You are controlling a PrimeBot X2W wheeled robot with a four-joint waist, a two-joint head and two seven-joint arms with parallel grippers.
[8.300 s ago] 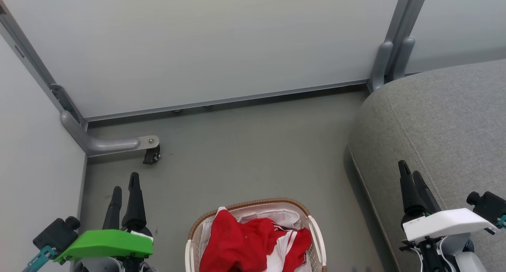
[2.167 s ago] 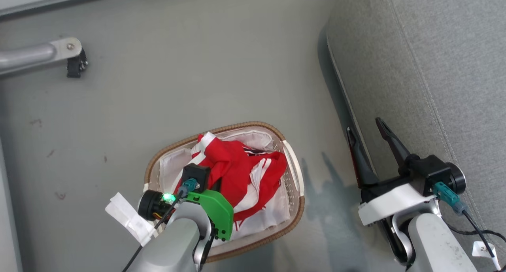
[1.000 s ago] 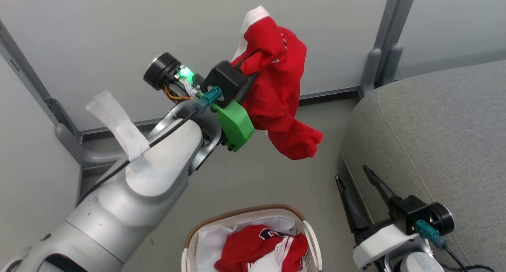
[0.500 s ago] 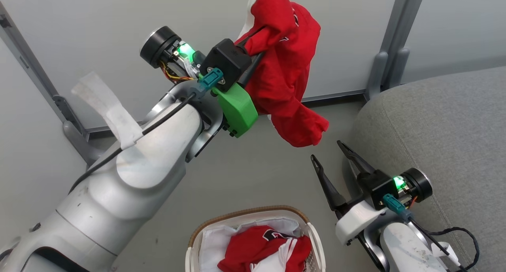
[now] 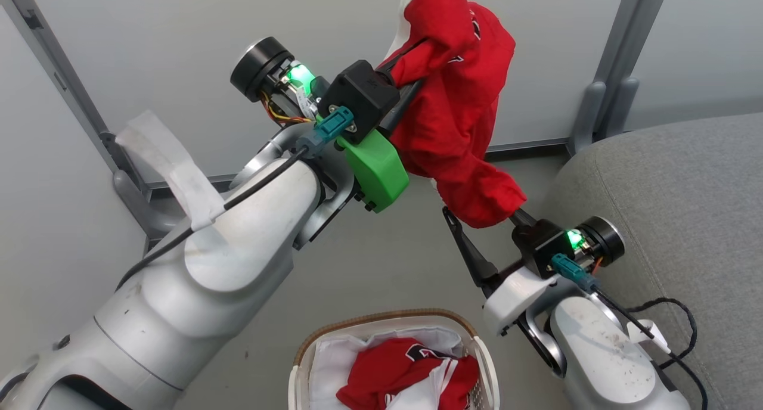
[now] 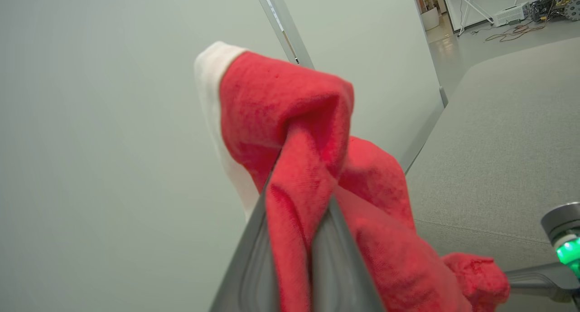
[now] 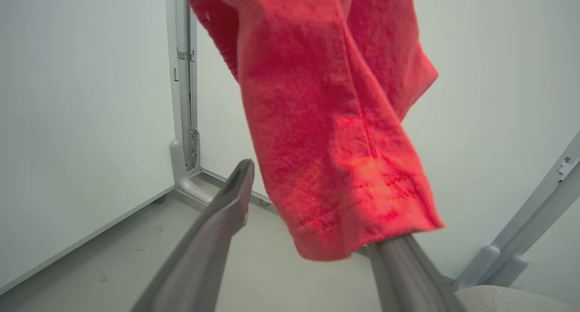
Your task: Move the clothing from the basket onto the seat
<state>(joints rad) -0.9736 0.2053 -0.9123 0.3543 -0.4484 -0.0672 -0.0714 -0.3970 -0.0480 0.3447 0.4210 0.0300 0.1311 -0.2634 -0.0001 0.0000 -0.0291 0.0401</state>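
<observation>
Broadly, the grey seat (image 5: 673, 219) takes up the head view from 3 to 5 o'clock, its rounded edge facing the grey floor (image 5: 369, 267). Next in size, a red garment (image 5: 459, 100) with white trim hangs in the air at 12 to 1 o'clock, clear of the seat and well above the basket. The cream basket (image 5: 381, 316) with its brown rim stands on the floor at 6 o'clock. More red clothing (image 5: 387, 374) with a black-and-white print lies inside it on a white liner (image 5: 331, 362). The left end effector (image 6: 297, 198) is clamped tight on a fold of the hanging garment. The right end effector (image 7: 312, 207), at 4 o'clock just below the garment, is spread wide and grips nothing. The garment's lower end hangs between its fingers and hides one tip.
</observation>
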